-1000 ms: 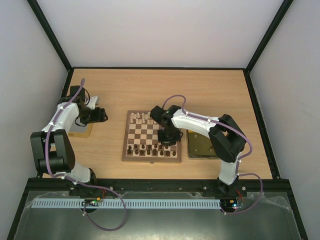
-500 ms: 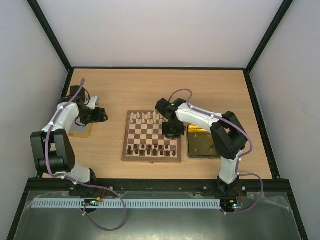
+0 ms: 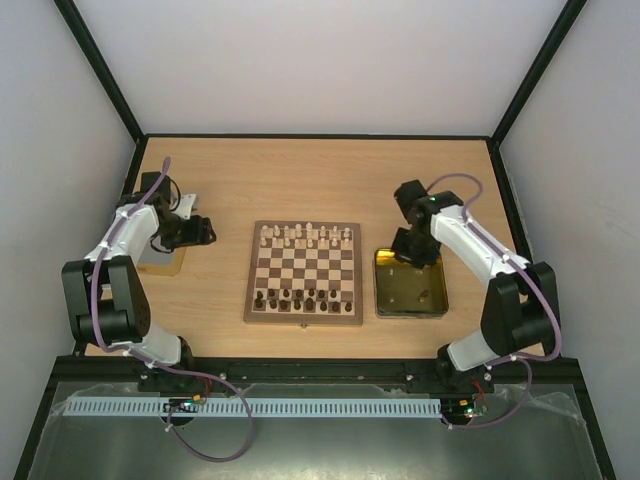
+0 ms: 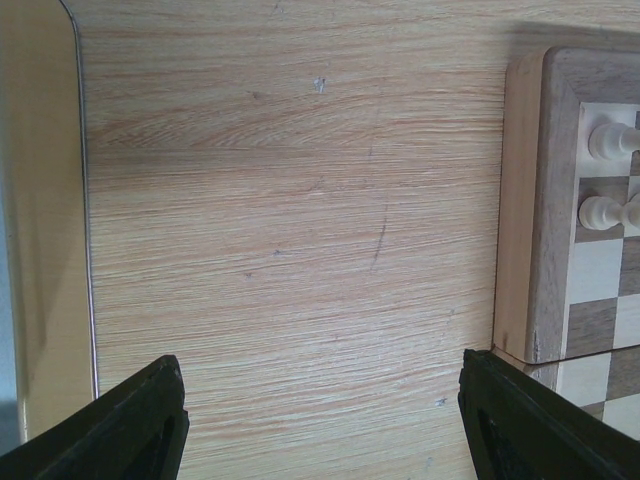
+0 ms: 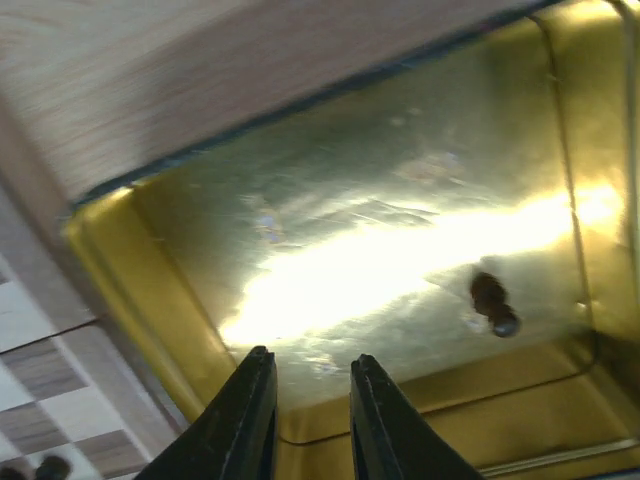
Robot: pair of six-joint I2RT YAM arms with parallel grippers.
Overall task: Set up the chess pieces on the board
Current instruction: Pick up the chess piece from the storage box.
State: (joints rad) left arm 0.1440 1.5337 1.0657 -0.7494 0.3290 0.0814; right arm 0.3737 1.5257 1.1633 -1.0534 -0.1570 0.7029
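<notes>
Right claw (image 5: 310, 400): fingers a narrow gap apart, nothing between them.
Under it: gold tray (image 5: 150, 290), at the corner nearest the board (image 3: 304, 273).
In the tray: one dark piece (image 5: 492, 303) lying on the shiny floor, apart from the fingers.
Left claw (image 4: 320, 385): spread wide, holding nothing, above bare table (image 4: 280, 200), the board's edge just beside it.
On the board: cream pieces (image 3: 305, 236) at the far side, dark pieces (image 3: 298, 298) at the near side.
</notes>
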